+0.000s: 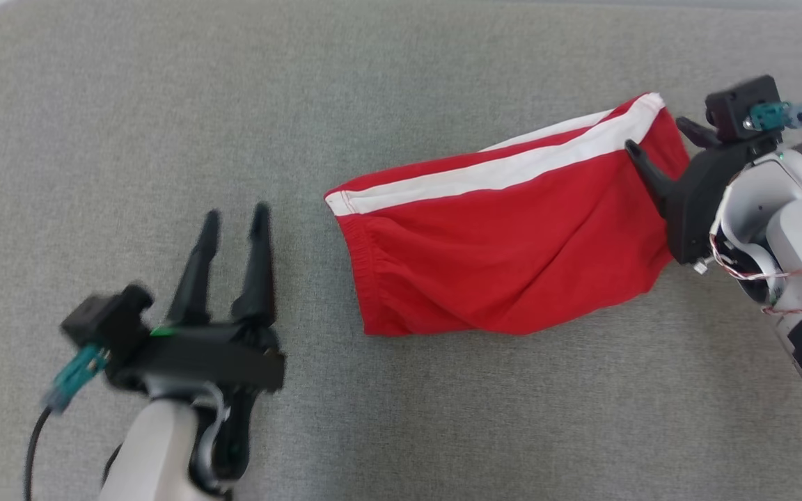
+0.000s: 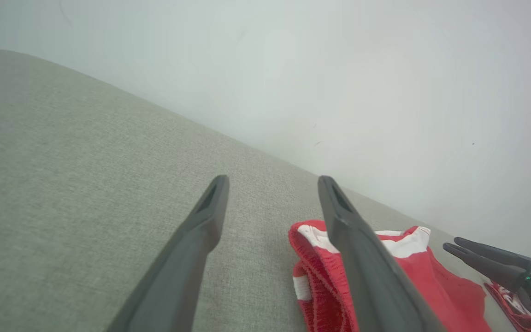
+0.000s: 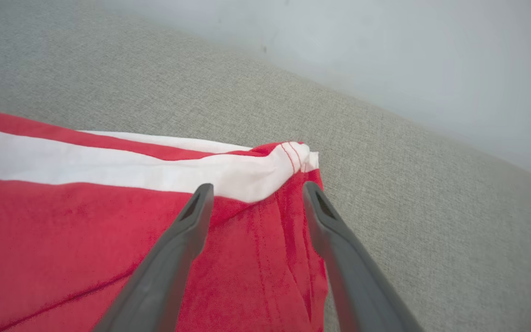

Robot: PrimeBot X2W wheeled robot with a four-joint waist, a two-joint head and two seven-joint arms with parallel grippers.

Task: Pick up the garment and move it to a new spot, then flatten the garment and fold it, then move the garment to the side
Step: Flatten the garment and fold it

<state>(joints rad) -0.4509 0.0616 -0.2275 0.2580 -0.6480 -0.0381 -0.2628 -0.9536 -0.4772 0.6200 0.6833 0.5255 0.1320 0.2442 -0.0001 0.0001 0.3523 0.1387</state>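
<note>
You are looking down, in the head view, at a pair of red shorts (image 1: 498, 264) that are lying folded on a grey fabric surface (image 1: 443, 417), right of centre. A white stripe (image 1: 512, 167) is running along their far edge, and the gathered waistband (image 1: 366, 271) is facing the robot's left.

The left claw (image 1: 237, 212) is hovering at the lower left, well apart from the shorts, with its two fingers spread and nothing between them. In its own wrist view, this claw (image 2: 272, 180) is pointing along the surface (image 2: 85, 184) toward a pale wall (image 2: 339, 69), with the shorts (image 2: 431, 276) and the right claw (image 2: 451, 244) off to one side.

The right claw (image 1: 654, 133) is reaching over the hem end of the shorts. In the right wrist view, you are seeing its fingers parted (image 3: 257, 186) above the striped corner (image 3: 293, 159) of the shorts (image 3: 62, 230), clamping no cloth. You cannot tell whether the tips are touching the fabric.
</note>
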